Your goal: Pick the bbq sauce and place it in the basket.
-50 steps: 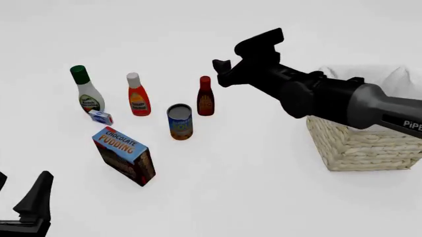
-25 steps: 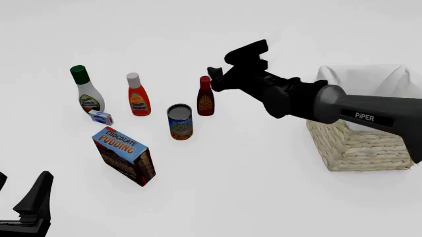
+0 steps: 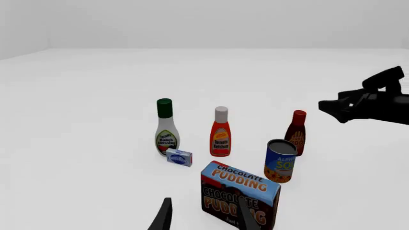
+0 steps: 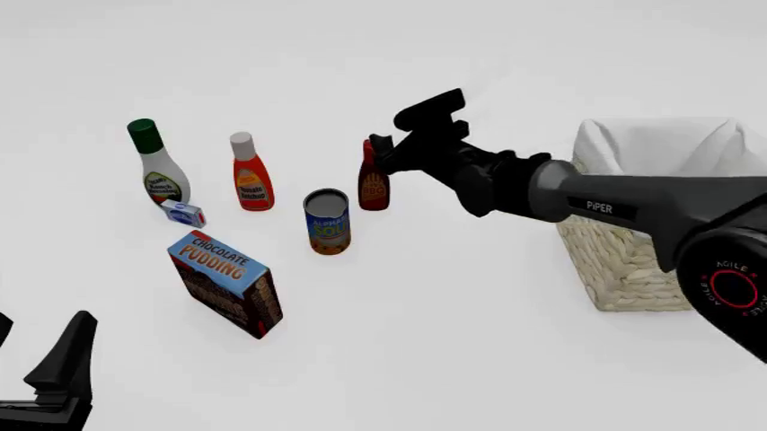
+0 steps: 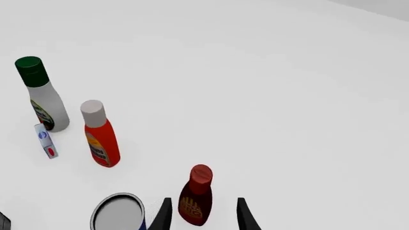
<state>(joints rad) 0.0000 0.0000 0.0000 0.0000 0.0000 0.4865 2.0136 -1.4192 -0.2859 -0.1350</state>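
Observation:
The bbq sauce (image 4: 374, 182), a slim dark red-brown bottle with a red cap, stands upright on the white table, right of the can. My right gripper (image 4: 403, 131) is open and hovers just right of and above its cap. In the right wrist view the bbq sauce (image 5: 195, 195) sits between the two open fingers of the right gripper (image 5: 203, 213), untouched. The basket (image 4: 647, 265), woven wicker with white cloth lining, stands at the right. At the near left corner my left gripper (image 4: 39, 339) is open and holds nothing; the left wrist view shows the left gripper (image 3: 204, 219) open too.
Left of the bbq sauce stand an orange-red bottle with a white cap (image 4: 250, 176) and a white bottle with a green cap (image 4: 160, 167). A can (image 4: 326, 221), a chocolate pudding box (image 4: 228, 284) and a small blue-white box (image 4: 182, 213) lie nearer.
My right gripper has moved left and down, from well right of the bbq sauce to just beside its cap. The left arm and all objects have stayed still.

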